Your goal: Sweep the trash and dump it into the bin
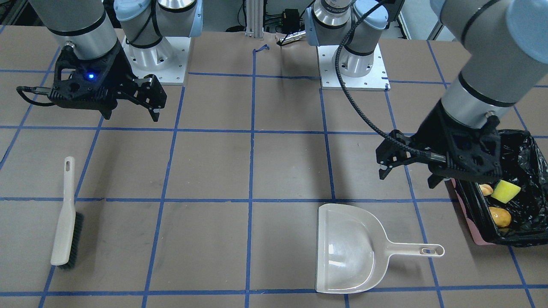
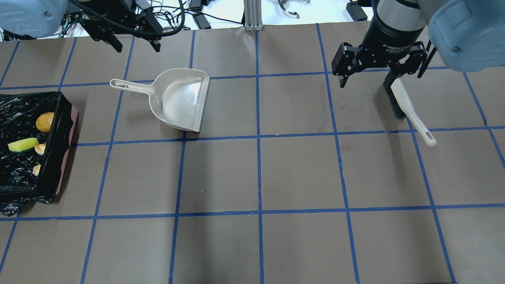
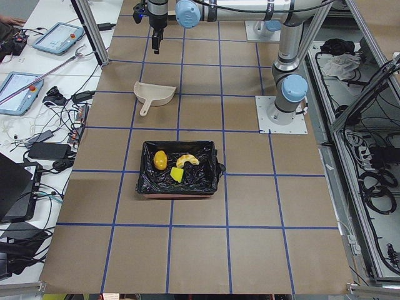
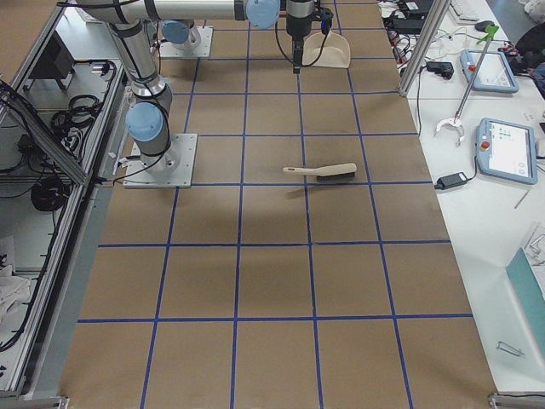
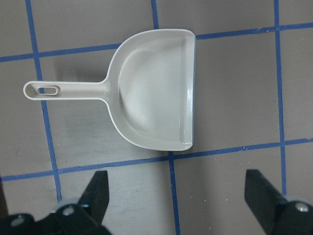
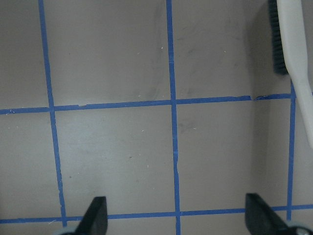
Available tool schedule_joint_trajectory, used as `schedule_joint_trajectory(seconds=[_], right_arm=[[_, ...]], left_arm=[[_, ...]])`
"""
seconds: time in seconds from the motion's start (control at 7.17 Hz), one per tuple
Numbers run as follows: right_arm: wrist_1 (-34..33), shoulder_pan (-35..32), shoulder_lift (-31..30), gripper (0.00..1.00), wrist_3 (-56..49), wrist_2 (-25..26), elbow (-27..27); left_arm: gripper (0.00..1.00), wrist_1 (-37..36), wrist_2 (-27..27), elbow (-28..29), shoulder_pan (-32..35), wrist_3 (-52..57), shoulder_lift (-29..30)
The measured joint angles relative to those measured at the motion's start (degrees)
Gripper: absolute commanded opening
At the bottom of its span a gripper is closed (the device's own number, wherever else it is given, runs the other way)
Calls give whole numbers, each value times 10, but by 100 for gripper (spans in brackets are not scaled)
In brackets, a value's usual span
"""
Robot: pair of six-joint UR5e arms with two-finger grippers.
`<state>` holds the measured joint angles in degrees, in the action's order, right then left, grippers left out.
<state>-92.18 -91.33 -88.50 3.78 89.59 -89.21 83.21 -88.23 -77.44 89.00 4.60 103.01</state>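
The pink bin (image 2: 65, 134) with its black bag stands at the table's left end. In it lie the golden-brown lump (image 2: 45, 121), the yellow sponge wedge (image 2: 23, 144) and the pale cream slice (image 2: 40, 149). They also show in the front view, the lump (image 1: 500, 217), the sponge (image 1: 505, 191) and the slice (image 1: 486, 189). The beige dustpan (image 2: 181, 100) lies empty on the table, its handle toward the bin. My left gripper (image 2: 138, 48) is open and empty, above the table beyond the dustpan (image 5: 156, 93). My right gripper (image 2: 365, 85) is open and empty, raised beside the brush (image 2: 406, 104).
The brush (image 1: 64, 218) lies flat on the table's right part, bristles on one side, and shows at the right wrist view's edge (image 6: 293, 49). Blue tape lines grid the brown table. The arm bases (image 1: 353, 72) stand at the robot's edge.
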Motion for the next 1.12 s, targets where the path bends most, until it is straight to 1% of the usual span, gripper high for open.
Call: schedule_joint_trajectory(seconds=[0.28,0.56,1.12], right_arm=[[1,0,0,100,0,0,0],[1,0,0,100,-1,0,0],[1,-1,-1,100,-1,0,-1]], left_arm=[[100,36,-15,0,25,-33,-14],[100,75,-17,-3,29,-34,-40],[100,85,-15,-15,29,-32,-59]])
